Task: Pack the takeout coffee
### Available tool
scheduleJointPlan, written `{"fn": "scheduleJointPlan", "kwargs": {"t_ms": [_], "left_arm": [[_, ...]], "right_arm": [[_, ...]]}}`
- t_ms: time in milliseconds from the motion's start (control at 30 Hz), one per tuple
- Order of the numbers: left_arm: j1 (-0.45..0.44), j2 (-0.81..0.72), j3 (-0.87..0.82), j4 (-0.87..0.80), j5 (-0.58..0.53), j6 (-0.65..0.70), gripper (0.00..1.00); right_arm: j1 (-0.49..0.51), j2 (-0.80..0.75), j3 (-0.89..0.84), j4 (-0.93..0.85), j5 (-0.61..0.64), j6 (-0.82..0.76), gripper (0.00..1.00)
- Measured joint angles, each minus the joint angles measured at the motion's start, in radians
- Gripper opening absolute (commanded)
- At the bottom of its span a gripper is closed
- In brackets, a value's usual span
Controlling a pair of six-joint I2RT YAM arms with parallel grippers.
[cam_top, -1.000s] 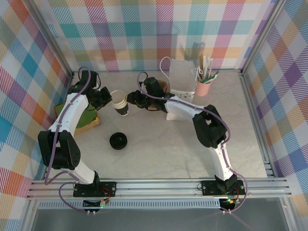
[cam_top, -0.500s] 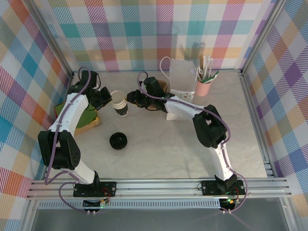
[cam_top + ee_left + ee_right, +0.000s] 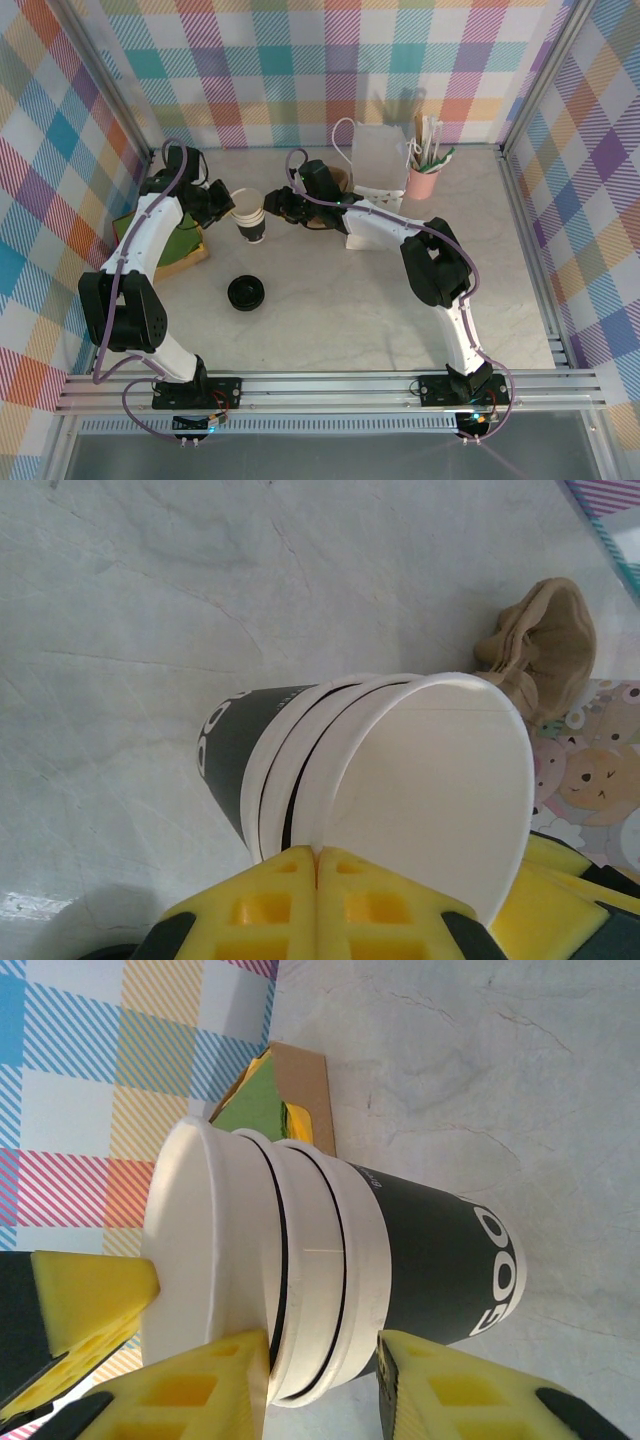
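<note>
Nothing visibly shifted over the last second: arms and cups sit as before. A pile of loose black lids lies alone at 8 o'clock of the table (image 3: 350, 300) centre, apart from both grippers. At its 12 o'clock is the nested cup stack (image 3: 252, 220), with the right gripper (image 3: 322, 1352) clamped on its lower rims from 3 o'clock and the left gripper (image 3: 318, 858) pinched shut on the top cup (image 3: 440, 780) wall from 9 o'clock. White paper bag (image 3: 378, 160) stands at far 12 o'clock, with the pink cup of stirrers (image 3: 422, 183) just beside it at 3 o'clock.

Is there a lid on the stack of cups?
No, the stack of cups is open at the top, with its bare white inside showing.
</note>
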Motion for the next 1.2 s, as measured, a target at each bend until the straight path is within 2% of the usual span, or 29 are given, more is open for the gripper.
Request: {"fn": "scheduleJointPlan", "kwargs": {"t_ms": [600, 833, 1200], "left_arm": [[0.0, 0.0, -0.012, 0.036, 0.03, -0.011, 0.0], [0.0, -0.002, -0.022, 0.035, 0.019, -0.009, 0.0], [0.0, -0.074, 0.069, -0.017, 0.002, -0.002, 0.0]], "right_arm": [[0.001, -0.004, -0.049, -0.06, 0.041, -0.076, 0.35], [0.004, -0.072, -0.048, -0.133, 0.076, -0.131, 0.38], [0.069, -0.15, 0.058, -0.253, 0.118, -0.248, 0.43]]}}
